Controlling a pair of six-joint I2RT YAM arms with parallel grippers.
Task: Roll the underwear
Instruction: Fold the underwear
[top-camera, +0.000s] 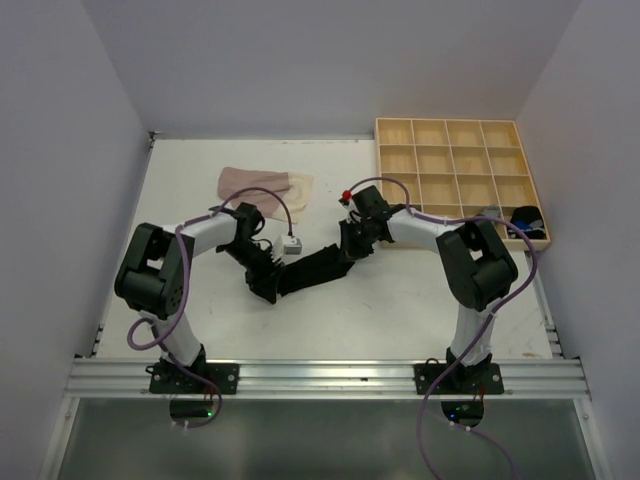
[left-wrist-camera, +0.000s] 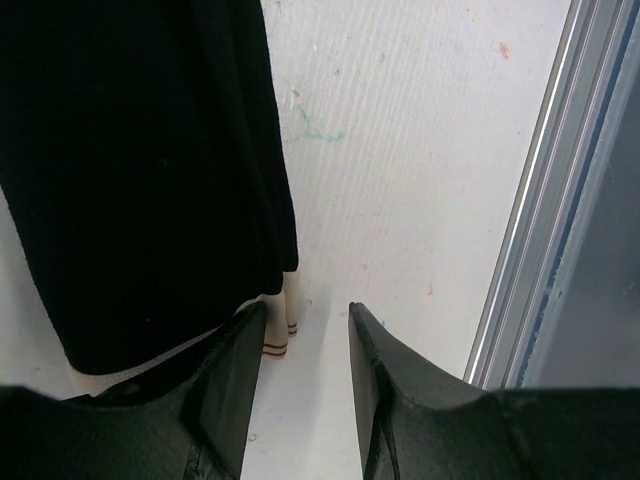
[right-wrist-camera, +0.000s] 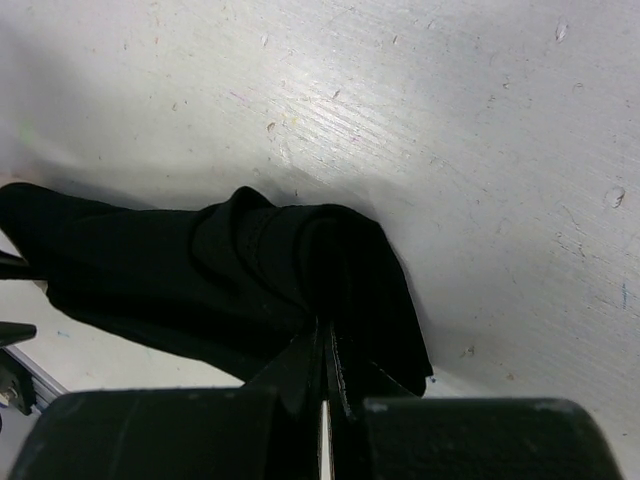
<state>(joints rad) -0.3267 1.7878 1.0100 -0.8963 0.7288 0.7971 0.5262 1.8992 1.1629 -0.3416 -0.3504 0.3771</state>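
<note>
The black underwear (top-camera: 312, 270) lies stretched as a long band across the table's middle, between my two grippers. My right gripper (right-wrist-camera: 325, 335) is shut on a bunched fold at the right end of the black underwear (right-wrist-camera: 220, 270); in the top view, this right gripper (top-camera: 348, 254) sits low over that end. My left gripper (left-wrist-camera: 305, 318) is open at the left end, with bare table between its fingers. Its left finger (left-wrist-camera: 235, 370) lies against the edge of the black underwear (left-wrist-camera: 130, 180), where a beige striped inner strip (left-wrist-camera: 280, 335) shows. The left gripper (top-camera: 266, 288) is low at that end.
A pale beige-pink underwear (top-camera: 266, 185) lies flat at the back of the table. The wooden compartment tray (top-camera: 460, 130) stands at the back right, with a dark cloth (top-camera: 527, 215) in its near right corner. A metal rail (left-wrist-camera: 540, 200) runs along the near edge.
</note>
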